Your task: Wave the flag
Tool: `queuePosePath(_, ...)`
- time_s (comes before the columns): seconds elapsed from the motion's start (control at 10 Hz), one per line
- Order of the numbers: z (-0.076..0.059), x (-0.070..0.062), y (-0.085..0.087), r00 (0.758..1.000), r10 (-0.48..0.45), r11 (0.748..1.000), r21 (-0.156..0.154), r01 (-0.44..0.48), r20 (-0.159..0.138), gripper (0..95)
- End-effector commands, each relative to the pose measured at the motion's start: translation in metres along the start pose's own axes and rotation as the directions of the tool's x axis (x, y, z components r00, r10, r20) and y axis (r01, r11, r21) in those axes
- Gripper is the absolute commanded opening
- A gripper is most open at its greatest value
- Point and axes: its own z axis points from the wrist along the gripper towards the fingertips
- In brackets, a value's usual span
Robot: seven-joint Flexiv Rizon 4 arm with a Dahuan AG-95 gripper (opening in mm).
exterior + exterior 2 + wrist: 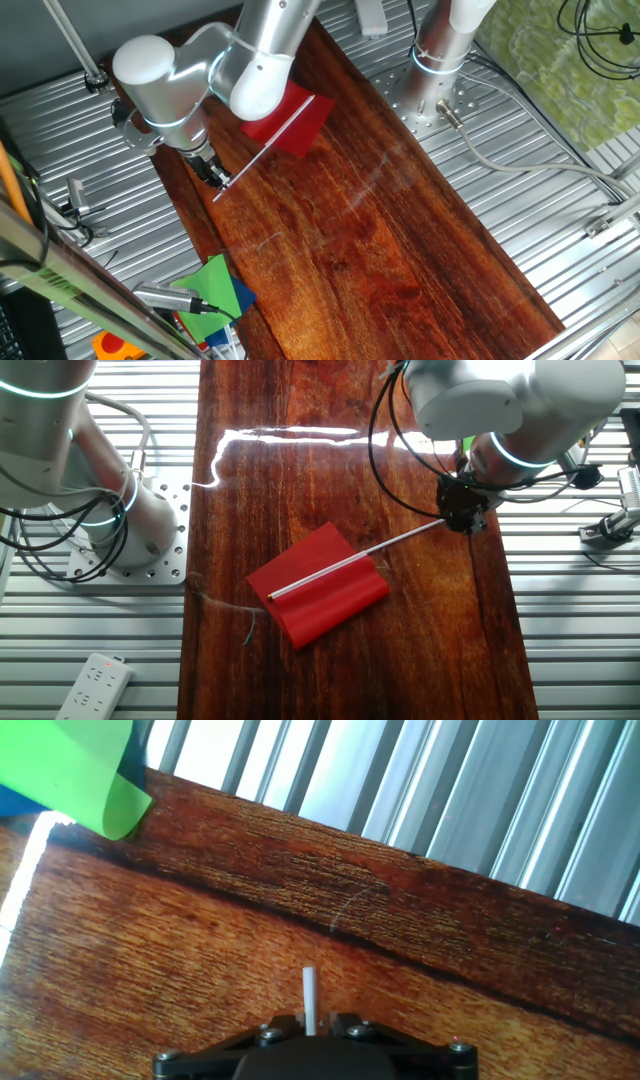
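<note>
The flag (322,582) is held by the gripper (462,518), jaws closed on the stick's end near one long edge of the wooden worktop (300,470). The red cloth lies mid-board. In the hand view the stick tip (309,1000) protrudes between the jaws.

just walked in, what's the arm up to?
The two-finger gripper is shut on the free end of the thin white stick of a small red rectangular flag. The stick's tip pokes out between the fingers in the hand view. The flag sits over the dark wooden board; whether it touches the board or is lifted is unclear.
</note>
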Motion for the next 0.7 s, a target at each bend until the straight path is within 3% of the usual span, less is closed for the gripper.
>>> queuePosePath(0.1, -0.004, 0.000, 0.000, 1.000, -0.002, 1.000, -0.004, 0.002, 0.000, 38.0)
queuePosePath(0.2, -0.019, -0.001, -0.002, 1.000, -0.009, 1.000, -0.011, 0.009, -0.007, 19.0)
queuePosePath(0.3, -0.034, 0.001, -0.002, 1.000, -0.006, 1.000, -0.018, 0.006, -0.014, 19.0)
queuePosePath(0.4, -0.048, 0.001, -0.002, 1.000, 0.005, 1.000, -0.022, -0.006, -0.020, 0.0)
queuePosePath(0.6, -0.082, 0.003, 0.002, 0.999, 0.030, 0.999, -0.037, -0.031, -0.031, 0.0)
queuePosePath(0.7, -0.091, 0.004, 0.004, 0.999, 0.033, 0.999, -0.042, -0.034, -0.029, 0.0)
